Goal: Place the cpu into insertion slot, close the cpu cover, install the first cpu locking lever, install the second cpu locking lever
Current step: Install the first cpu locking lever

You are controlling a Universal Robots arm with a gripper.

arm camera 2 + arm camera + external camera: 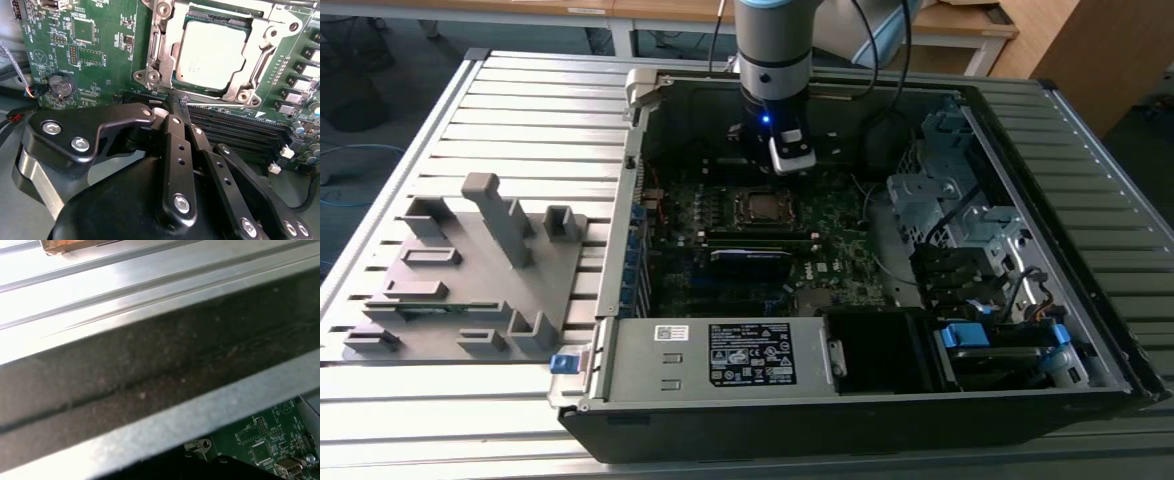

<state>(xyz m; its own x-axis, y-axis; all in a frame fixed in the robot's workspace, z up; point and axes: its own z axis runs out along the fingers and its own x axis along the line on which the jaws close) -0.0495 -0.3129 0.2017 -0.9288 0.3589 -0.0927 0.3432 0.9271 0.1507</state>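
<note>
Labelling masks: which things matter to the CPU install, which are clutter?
Job: silver-grey square cpu; silver metal frame cpu cover around it; black gripper.
Clutter: round grey coin battery; long black memory slots; grey plastic fixture tray.

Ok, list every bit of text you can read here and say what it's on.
None can be quoted.
Black label on the power supply: print too small.
White sticker beside it: too small.
Motherboard, white lettering: too blurred.
cpu top: faint marks, unreadable.
</note>
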